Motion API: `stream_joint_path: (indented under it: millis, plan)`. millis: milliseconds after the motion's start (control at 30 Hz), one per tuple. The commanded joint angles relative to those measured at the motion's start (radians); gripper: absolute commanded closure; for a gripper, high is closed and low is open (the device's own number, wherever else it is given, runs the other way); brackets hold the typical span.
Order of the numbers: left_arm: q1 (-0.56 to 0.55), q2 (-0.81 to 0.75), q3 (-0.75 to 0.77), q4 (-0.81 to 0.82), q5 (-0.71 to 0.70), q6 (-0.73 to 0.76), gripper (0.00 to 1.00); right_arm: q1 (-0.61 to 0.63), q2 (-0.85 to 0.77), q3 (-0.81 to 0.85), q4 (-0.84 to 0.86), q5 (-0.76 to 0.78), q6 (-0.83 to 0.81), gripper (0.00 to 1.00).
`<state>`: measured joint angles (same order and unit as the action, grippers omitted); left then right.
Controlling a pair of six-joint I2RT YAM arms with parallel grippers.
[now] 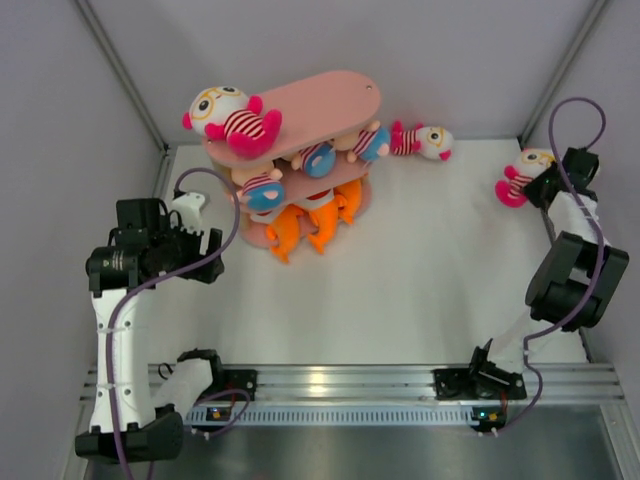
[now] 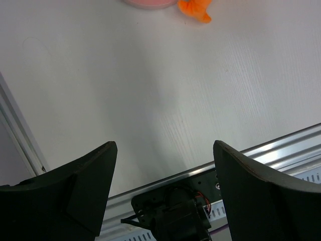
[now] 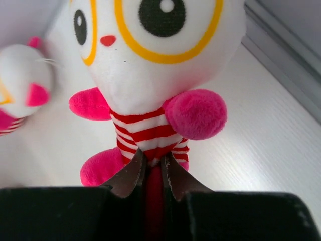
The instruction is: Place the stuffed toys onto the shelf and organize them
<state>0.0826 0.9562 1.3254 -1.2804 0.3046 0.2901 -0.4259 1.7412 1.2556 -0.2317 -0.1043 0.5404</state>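
The pink three-tier shelf (image 1: 330,95) stands at the back left. A goggled striped doll (image 1: 232,120) lies on its top board, peach dolls in blue pants (image 1: 318,157) on the middle board, and orange fish (image 1: 300,225) at the bottom. Another goggled doll (image 1: 425,140) lies on the table right of the shelf. At the far right my right gripper (image 1: 538,188) is shut on the lower striped body of a third goggled doll (image 1: 520,175); the right wrist view shows this doll (image 3: 150,75) pinched by the gripper (image 3: 153,159). My left gripper (image 1: 208,245) (image 2: 165,148) stands open and holds nothing, left of the shelf.
Grey walls close in the table on the left, back and right. A metal rail (image 1: 340,380) with both arm bases runs along the near edge. In the left wrist view an orange fish tail (image 2: 195,10) and the shelf's bottom board (image 2: 150,2) show at the top.
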Motion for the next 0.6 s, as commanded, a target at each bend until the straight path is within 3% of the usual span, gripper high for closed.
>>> stream_joint_path:
  millis: [0, 133, 167, 233, 267, 367, 500, 567]
  plan:
    - [0.002, -0.046, -0.02, 0.026, -0.005, 0.009, 0.16, 0.048, -0.163, 0.226, -0.048, -0.119, -0.131, 1.0]
    - [0.0, -0.068, -0.048, 0.027, -0.022, 0.027, 0.16, 0.154, -0.129, 0.586, -0.292, -0.256, -0.297, 1.0]
    - [0.002, -0.068, -0.046, 0.029, -0.019, 0.027, 0.16, 0.221, -0.114, 0.745, -0.334, -0.279, -0.324, 1.0]
    - [0.0, -0.065, -0.048, 0.027, 0.013, 0.05, 0.16, 0.303, -0.073, 0.885, -0.417, -0.317, -0.358, 1.0]
    - [0.0, -0.063, -0.055, 0.029, 0.027, 0.061, 0.16, 0.381, -0.062, 0.981, -0.414, -0.333, -0.34, 1.0]
    - [-0.027, -0.033, -0.081, 0.026, 0.047, 0.075, 0.11, 0.516, -0.054, 1.038, -0.284, -0.365, -0.193, 1.0]
    - [-0.032, 0.015, -0.077, 0.029, 0.051, 0.061, 0.02, 0.671, -0.008, 1.071, -0.117, -0.255, -0.088, 1.0]
    - [-0.032, 0.016, -0.062, 0.029, 0.063, 0.06, 0.02, 0.746, 0.055, 1.18, -0.094, -0.261, -0.034, 1.0]
